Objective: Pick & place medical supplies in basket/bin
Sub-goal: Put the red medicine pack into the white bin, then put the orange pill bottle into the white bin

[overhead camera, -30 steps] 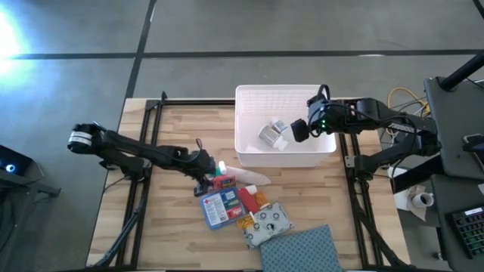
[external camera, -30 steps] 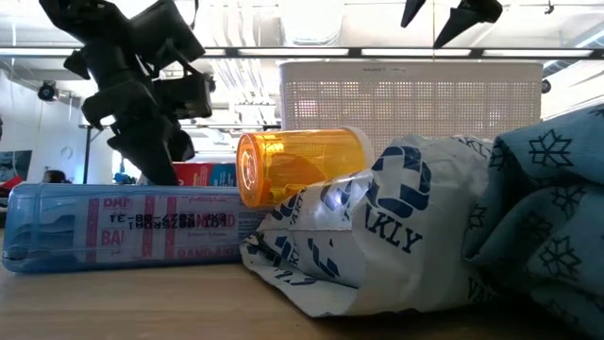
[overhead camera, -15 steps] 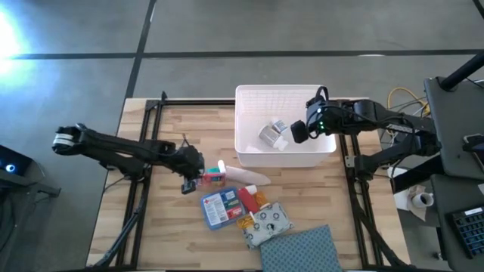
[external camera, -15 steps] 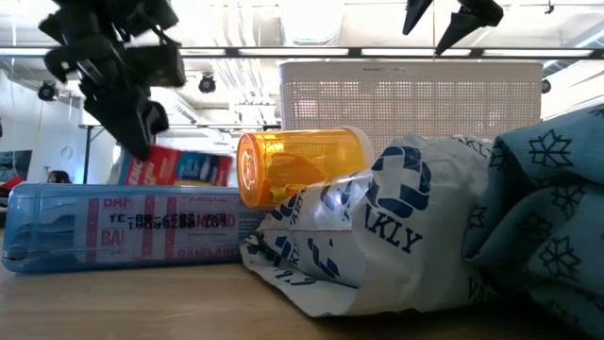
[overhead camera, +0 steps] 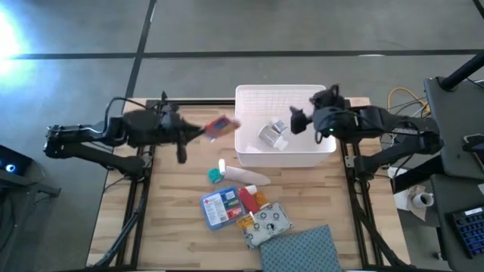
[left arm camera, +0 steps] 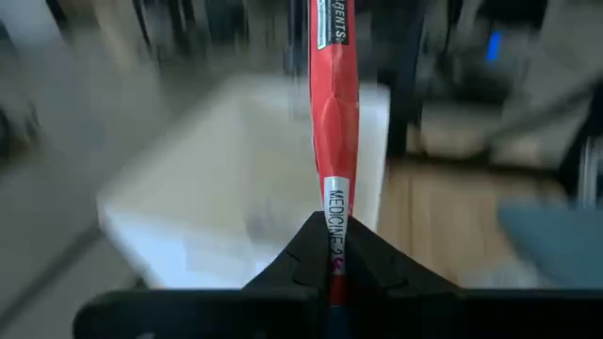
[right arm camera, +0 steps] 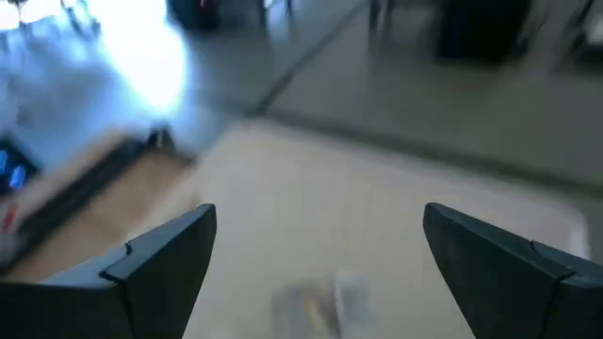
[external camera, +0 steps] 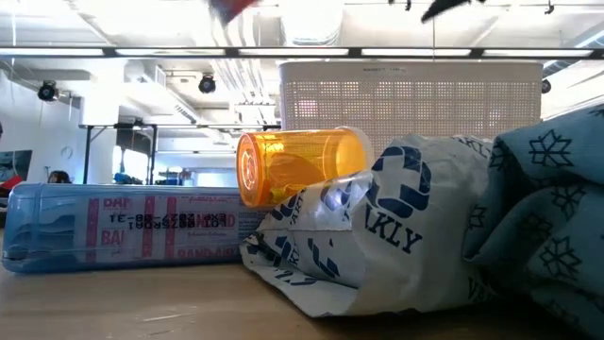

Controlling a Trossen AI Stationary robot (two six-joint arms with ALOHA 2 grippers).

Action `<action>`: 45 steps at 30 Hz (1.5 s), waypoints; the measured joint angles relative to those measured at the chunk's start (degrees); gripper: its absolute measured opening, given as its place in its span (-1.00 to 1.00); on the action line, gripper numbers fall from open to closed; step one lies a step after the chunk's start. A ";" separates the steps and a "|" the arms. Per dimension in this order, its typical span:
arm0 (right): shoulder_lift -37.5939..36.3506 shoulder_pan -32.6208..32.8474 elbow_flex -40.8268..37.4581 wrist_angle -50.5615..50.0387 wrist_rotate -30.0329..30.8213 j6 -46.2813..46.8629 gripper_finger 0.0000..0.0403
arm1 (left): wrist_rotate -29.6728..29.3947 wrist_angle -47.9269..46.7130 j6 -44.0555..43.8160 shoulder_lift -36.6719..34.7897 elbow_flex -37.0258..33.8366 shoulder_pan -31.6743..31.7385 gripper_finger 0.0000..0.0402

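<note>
My left gripper [overhead camera: 203, 130] is shut on a red pack [overhead camera: 220, 125], held in the air just left of the white bin [overhead camera: 249, 98]. My right gripper [overhead camera: 299, 121] hangs open over the bin's right half, nothing between its fingers [right arm camera: 160, 259]. Small white supplies [overhead camera: 274, 134] lie inside the bin. On the table in front of the bin lie a green-capped tube [overhead camera: 234, 175], a blue-and-red flat packet [overhead camera: 219, 208], red and orange packs [overhead camera: 253, 200] and a white patterned pouch [overhead camera: 271, 223]. My left gripper pinches the red pack's near end [left arm camera: 334, 240] between its two fingers, which close on its two flat faces. The fingers lie nearly level and point toward the bin. The pack stands edge-on and sticks out beyond the fingertips, lifted clear of the table.
A blue-grey dotted cloth [overhead camera: 299, 249] lies at the table's near edge, right of the pouch. In the low view an orange bottle [external camera: 302, 165] rests on the pouch [external camera: 377, 227] in front of the bin [external camera: 411, 94]. Bare wood shows at the table's left.
My left gripper has shut on the red pack beside the tube, then risen fast and tipped up toward level, carrying the pack off the table to the bin's left edge. My right gripper has turned a little above the bin, staying open.
</note>
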 joint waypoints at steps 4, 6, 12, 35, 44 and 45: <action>-0.37 2.59 1.52 3.56 9.33 -5.50 0.83 | 3.50 11.38 5.69 7.22 3.07 3.68 -1.00; -0.49 3.51 2.27 3.46 10.82 -6.44 0.83 | 7.85 11.83 7.33 12.45 5.69 6.86 -1.00; -1.18 4.86 3.97 2.67 9.24 -6.55 0.83 | 22.53 8.62 7.80 31.20 18.00 16.68 -1.00; -2.04 8.29 3.67 -18.24 0.22 13.73 0.83 | 22.44 -27.29 16.31 54.70 54.72 21.67 0.13; -0.94 8.13 0.81 -18.13 -15.90 13.81 0.83 | 22.51 -36.06 12.01 38.41 45.32 20.07 0.17; -0.78 8.13 0.45 -18.06 -18.45 13.86 0.83 | 22.51 -36.04 11.06 36.23 42.96 20.07 0.17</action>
